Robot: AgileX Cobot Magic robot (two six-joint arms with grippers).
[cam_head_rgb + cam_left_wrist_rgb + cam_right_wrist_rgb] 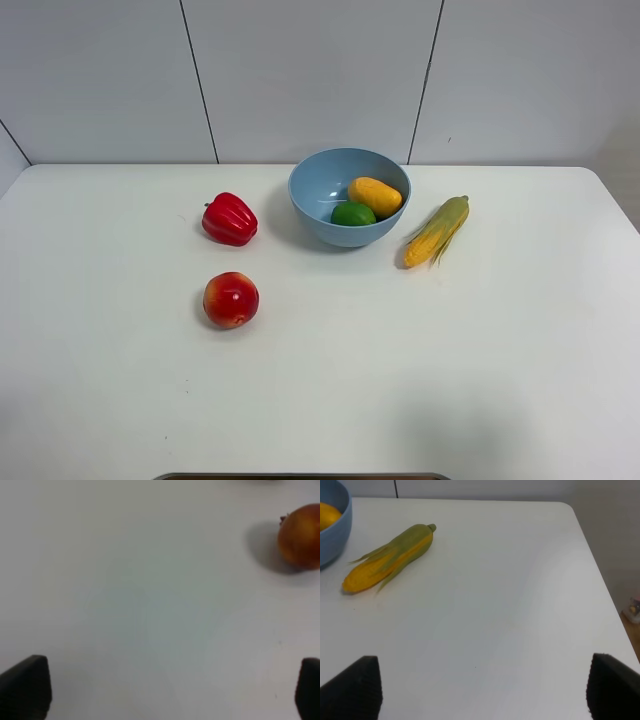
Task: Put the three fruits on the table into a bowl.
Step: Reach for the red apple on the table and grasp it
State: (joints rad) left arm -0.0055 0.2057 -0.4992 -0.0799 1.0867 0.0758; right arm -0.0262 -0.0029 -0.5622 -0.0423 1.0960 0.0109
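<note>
The light-blue bowl [340, 186] stands at the back middle of the table [480, 350]. Inside it lie the yellow-orange mango [375, 196] and the green lime [353, 214]. The red-and-yellow apple-like fruit [231, 299] sits on the table to the front left of the bowl; it also shows at the edge of the left wrist view [300, 536]. My left gripper [165, 690] is open over bare table, well short of that fruit. My right gripper [480, 690] is open and empty, with the bowl's rim [335, 530] and a bit of the mango [329, 516] far off. Neither arm appears in the exterior high view.
A glossy red bell pepper [230, 219] lies left of the bowl, behind the apple-like fruit. A corn cob with green husk [437, 231] lies right of the bowl, also in the right wrist view [390, 557]. The table's right edge [600, 580] runs near my right gripper.
</note>
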